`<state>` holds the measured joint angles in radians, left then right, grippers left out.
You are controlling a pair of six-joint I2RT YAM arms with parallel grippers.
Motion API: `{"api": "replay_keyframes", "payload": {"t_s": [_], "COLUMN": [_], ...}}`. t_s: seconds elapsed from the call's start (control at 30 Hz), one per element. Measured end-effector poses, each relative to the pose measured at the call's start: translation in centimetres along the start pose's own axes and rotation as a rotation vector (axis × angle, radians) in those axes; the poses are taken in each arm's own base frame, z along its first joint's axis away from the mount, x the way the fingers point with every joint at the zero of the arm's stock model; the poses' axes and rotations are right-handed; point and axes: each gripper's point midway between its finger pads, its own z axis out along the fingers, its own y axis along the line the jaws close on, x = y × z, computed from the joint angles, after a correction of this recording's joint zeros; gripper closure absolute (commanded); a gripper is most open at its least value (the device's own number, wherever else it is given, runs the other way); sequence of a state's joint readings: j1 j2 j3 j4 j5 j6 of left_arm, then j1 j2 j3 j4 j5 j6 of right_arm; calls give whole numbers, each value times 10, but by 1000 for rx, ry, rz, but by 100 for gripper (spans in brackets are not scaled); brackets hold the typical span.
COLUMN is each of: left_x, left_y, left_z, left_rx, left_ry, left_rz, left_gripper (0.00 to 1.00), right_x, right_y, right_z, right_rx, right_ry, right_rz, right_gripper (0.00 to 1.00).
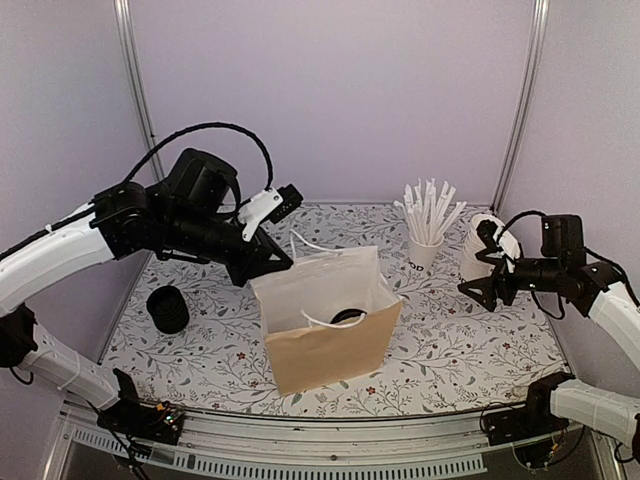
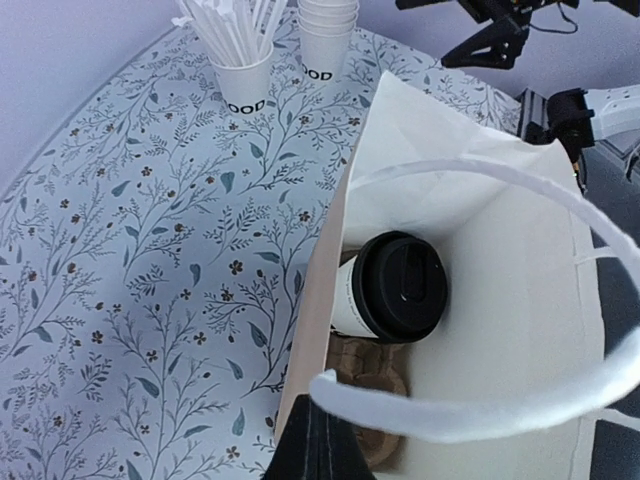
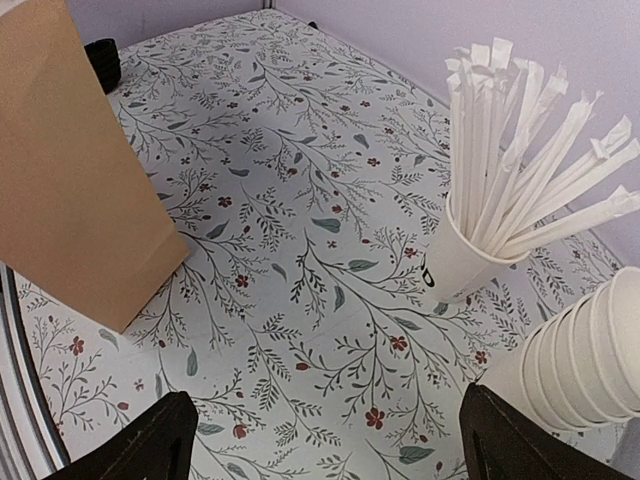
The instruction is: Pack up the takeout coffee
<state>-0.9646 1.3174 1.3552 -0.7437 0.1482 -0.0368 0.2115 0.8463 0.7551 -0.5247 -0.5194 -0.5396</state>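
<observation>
A tall brown paper bag [image 1: 330,345] with a white lining and white flat handles stands open and upright in the middle of the counter [image 1: 200,350], which is covered in a pale cloth printed with leaves and small flowers. Inside the bag, toward its right side, sits a white paper cup with a black round plastic lid [image 2: 398,287], upright and low down near the floor of the bag. Something brown and cardboard-like shows just beneath it, but what it is cannot be told. The left hand [image 1: 278,266] reaches in from the left and is closed on the rear left rim of the bag, its dark fingers pinching the paper edge. The right hand [image 3: 325,430] hangs above the counter on the right, well apart from the bag, with its two fingers spread wide and nothing between them. Just beyond it stands a white paper cup filled with paper-wrapped straws [image 3: 470,250], and beside that cup a nested stack of lidless white paper cups [image 3: 585,365]. A short stack of black round lids [image 1: 168,308] rests on the left part of the counter, apart from the bag.
</observation>
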Motion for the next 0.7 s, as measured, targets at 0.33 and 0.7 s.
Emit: {"api": "replay_keyframes", "payload": {"t_s": [0.33,0.7], "left_x": [-17,1], "left_y": [27,-24], "left_z": [-8,6], "left_rx": [-175,-108], "left_ry": [-35,-72], "left_rz": [143,249], "left_gripper": [100,100], "right_x": [4,4], "right_y": [7,8], "right_z": [11,17], "right_rx": [-53,-82], "right_ry": [-75,-77], "right_rz": [35,42], "right_gripper": [5,5]}}
